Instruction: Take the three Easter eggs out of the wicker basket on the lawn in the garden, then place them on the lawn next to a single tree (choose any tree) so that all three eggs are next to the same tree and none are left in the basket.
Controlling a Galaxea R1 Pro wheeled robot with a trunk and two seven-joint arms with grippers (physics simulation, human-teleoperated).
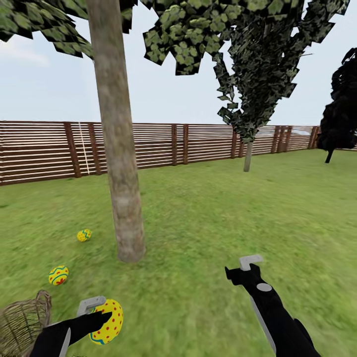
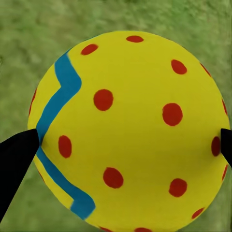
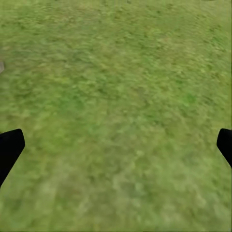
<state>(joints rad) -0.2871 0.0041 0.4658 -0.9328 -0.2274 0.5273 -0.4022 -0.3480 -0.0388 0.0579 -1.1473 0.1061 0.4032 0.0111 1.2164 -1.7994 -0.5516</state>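
Dotted egg (image 2: 128,130) in left gripper (image 2: 129,140), beside tree (image 1: 119,163)

The left arm enters the head view at about 7 o'clock, its claw (image 1: 101,317) clamped on a dotted egg (image 1: 110,321); in the left wrist view both black fingertips (image 2: 17,154) press against the egg's sides. The right arm reaches in from about 5 o'clock, its claw (image 1: 243,271) spread wide, fingertips (image 3: 9,147) far apart, holding nothing.
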